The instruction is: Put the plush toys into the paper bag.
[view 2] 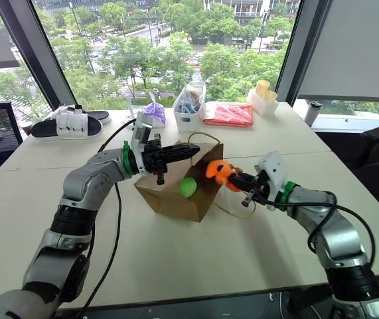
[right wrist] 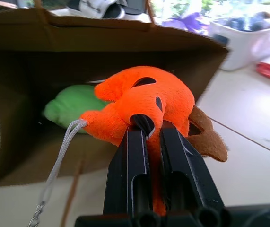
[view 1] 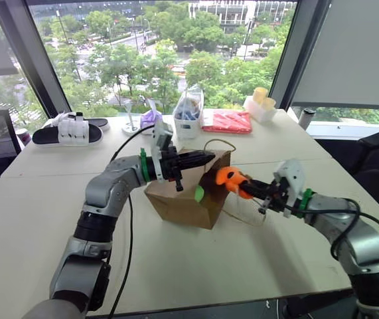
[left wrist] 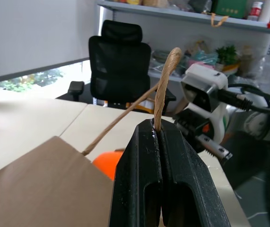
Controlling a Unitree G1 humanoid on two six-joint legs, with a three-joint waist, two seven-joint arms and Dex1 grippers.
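The brown paper bag (view 1: 182, 199) lies on its side mid-table, its mouth facing my right arm. My left gripper (view 1: 206, 158) is shut on one tan cord handle (left wrist: 165, 80) and holds it up above the bag's upper edge. My right gripper (right wrist: 151, 125) is shut on the orange plush toy (right wrist: 144, 101), which hangs just at the bag's mouth (view 2: 217, 170). The green plush toy (view 2: 188, 187) lies inside the bag, seen deep within in the right wrist view (right wrist: 71, 109). A second cord handle lies on the table by the mouth.
Along the far edge of the table stand a white bin (view 1: 189, 119), a purple pouch (view 1: 151, 118), a red flat packet (view 1: 227, 121), a white tray (view 1: 261, 105) and a black slipper-shaped holder (view 1: 70, 133). A black cable hangs from my left arm.
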